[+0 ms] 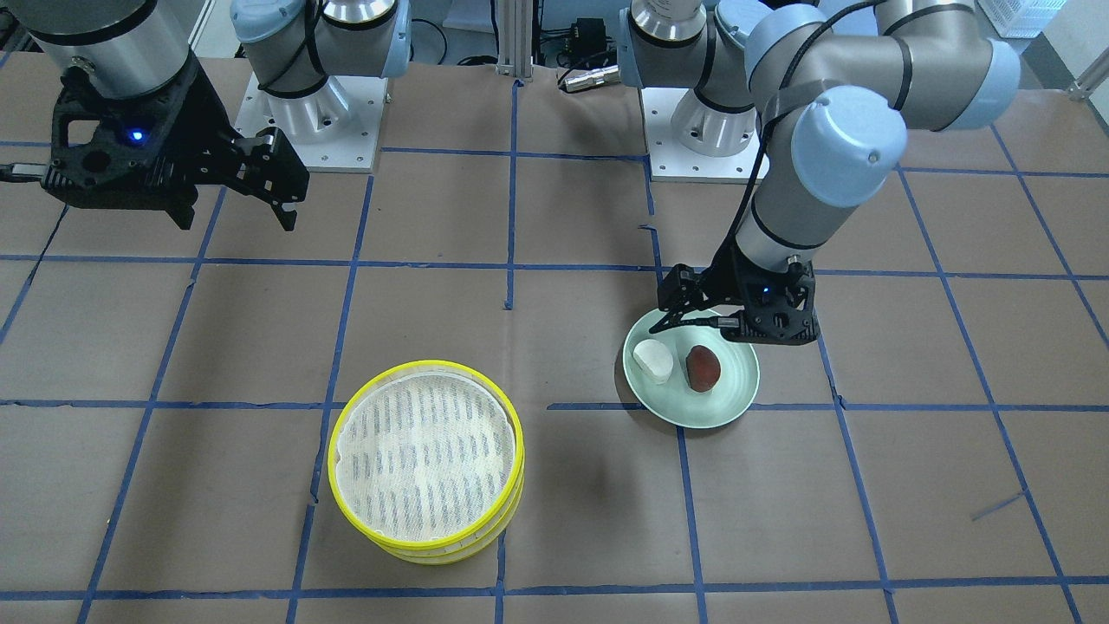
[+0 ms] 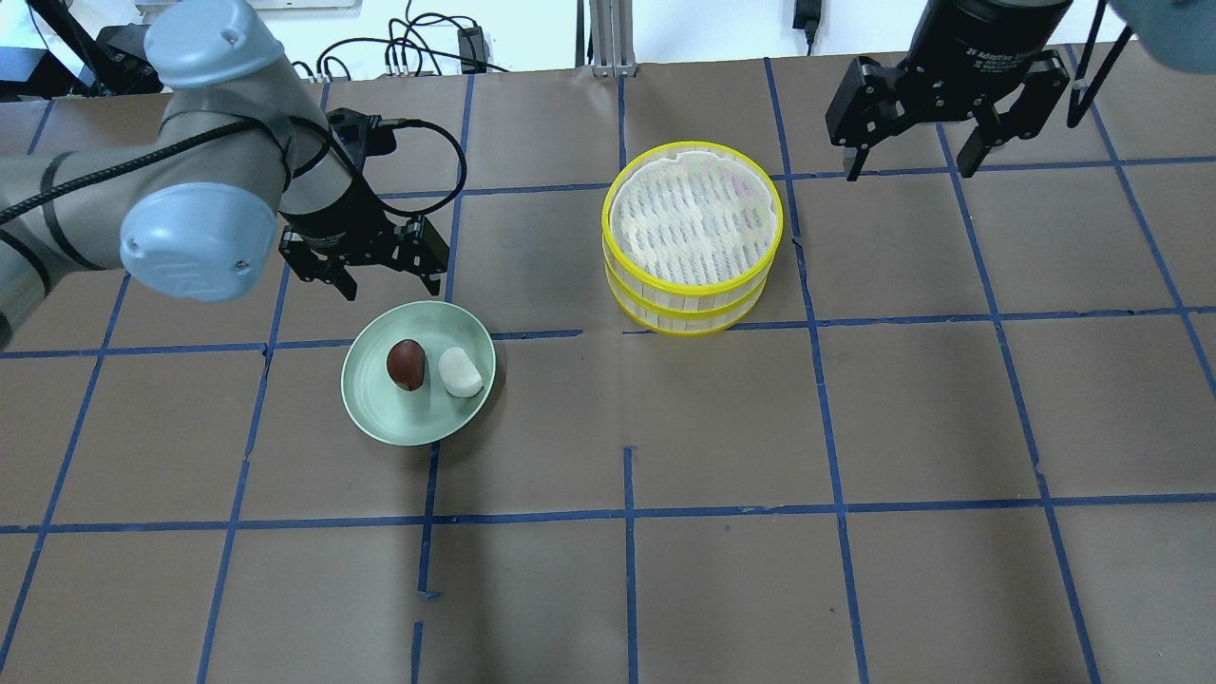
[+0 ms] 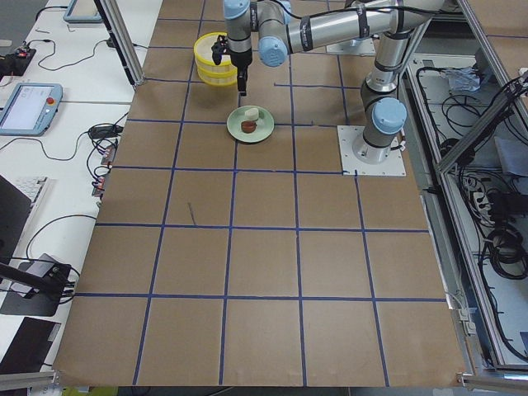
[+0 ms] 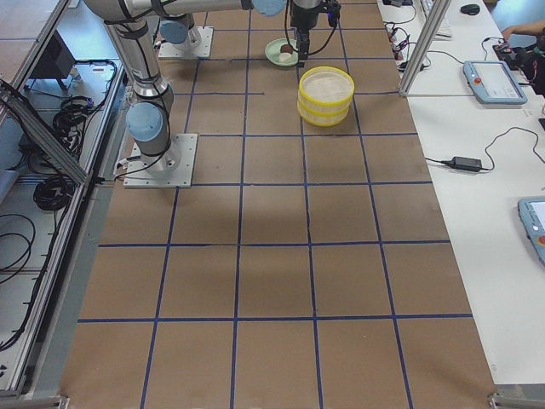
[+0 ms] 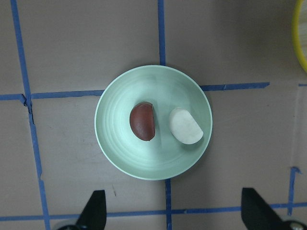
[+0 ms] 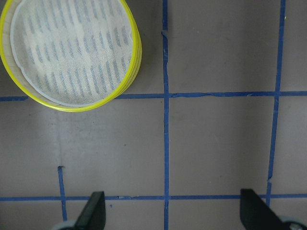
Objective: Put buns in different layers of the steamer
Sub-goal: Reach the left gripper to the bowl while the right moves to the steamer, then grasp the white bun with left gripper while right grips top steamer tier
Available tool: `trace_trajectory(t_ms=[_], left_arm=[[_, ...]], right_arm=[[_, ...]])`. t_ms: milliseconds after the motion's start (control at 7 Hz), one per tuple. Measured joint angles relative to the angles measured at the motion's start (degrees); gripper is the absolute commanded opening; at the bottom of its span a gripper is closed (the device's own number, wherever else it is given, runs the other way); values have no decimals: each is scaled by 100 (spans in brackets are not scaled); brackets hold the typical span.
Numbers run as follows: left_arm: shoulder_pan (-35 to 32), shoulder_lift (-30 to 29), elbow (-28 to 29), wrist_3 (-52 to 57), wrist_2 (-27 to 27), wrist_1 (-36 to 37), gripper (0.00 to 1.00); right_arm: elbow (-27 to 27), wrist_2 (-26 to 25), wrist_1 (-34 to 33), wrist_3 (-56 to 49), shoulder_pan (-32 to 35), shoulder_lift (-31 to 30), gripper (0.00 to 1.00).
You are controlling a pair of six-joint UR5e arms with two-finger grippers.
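Observation:
The steamer (image 2: 692, 228) is two yellow-rimmed trays stacked, with bare white mesh on top; it also shows in the front view (image 1: 424, 451) and the right wrist view (image 6: 72, 50). The off-white bun (image 2: 461, 371) and the reddish-brown bun (image 2: 406, 364) lie side by side on a pale green plate (image 2: 375, 408). They also show in the left wrist view: the off-white bun (image 5: 186, 126) and the brown bun (image 5: 142, 121). My left gripper (image 2: 389, 285) is open and empty, above the plate's robot-side edge. My right gripper (image 2: 909, 169) is open and empty, high and to the right of the steamer.
The table is covered in brown paper with a blue tape grid (image 2: 627, 513). The two arm bases (image 1: 312, 113) stand at the robot's side of the table. Desks with tablets and cables (image 3: 33, 107) line the far side.

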Motion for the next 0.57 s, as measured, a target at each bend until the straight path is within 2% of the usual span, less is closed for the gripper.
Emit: trace_trajectory(t_ms=[286, 571], left_arm=[[-205, -368, -217, -228, -214, 471, 100], [-327, -618, -506, -302, -217, 1094, 100]], right_arm=[[185, -45, -746, 11, 4, 422, 100], [391, -14, -1208, 30, 11, 775, 100]])
